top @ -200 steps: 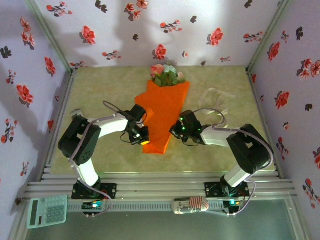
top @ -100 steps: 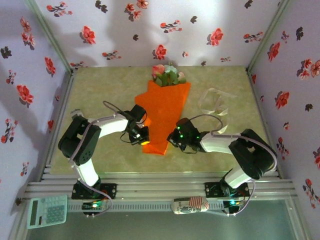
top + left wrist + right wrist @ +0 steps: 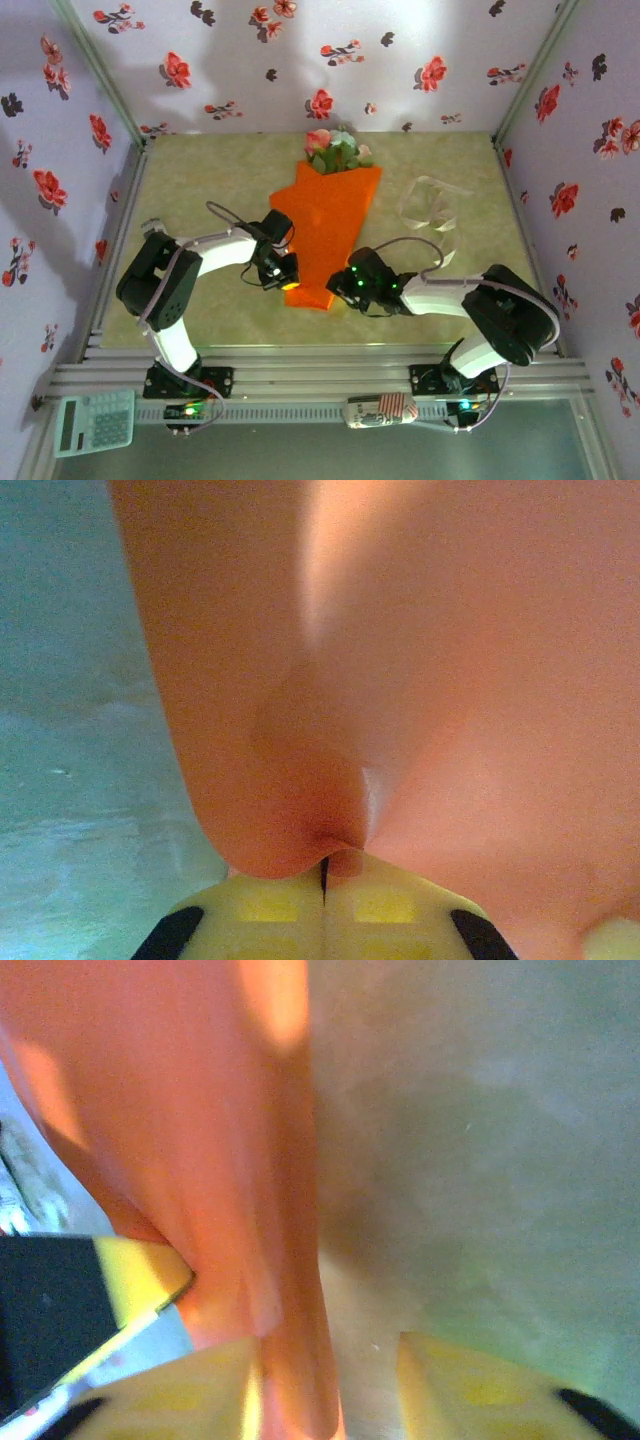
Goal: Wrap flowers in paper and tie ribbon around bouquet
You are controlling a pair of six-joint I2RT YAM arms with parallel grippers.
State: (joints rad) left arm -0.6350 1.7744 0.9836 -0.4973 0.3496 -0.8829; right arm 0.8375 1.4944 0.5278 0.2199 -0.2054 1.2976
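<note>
The right tool (image 3: 342, 287) has travelled toward the near-left, down the right edge of the paper (image 3: 325, 225), and now stands just beside the narrow end of the wrap. The left tool (image 3: 288, 280) has kept its place on the opposite edge. In the right wrist view the right tool (image 3: 325, 1380) shows its jaws partly apart: a fold of the paper (image 3: 180, 1110) runs down between them against the left finger, the right finger stands clear of it over the bare bench (image 3: 480, 1160), and so nothing is clamped. In the left wrist view the left tool (image 3: 323, 875) has its jaws pressed together with a pinch of the paper (image 3: 450, 680) caught at the tips. The bouquet (image 3: 330, 200) lies flat on the bench (image 3: 200, 190) between the two arms, its wide end toward the far wall, where the flowers (image 3: 335, 150) show pink, cream and green above the orange. The ribbon (image 3: 430, 205) lies in a loose loop to the right, apart from the wrap and untouched. As a judgement, the wrapping looks nearly complete but is held together by one pinch alone. The right tool appears placed to take a fresh hold lower on the overlap. Tying has not yet begun, and the fold may spring open if the left grip slackens first.
</note>
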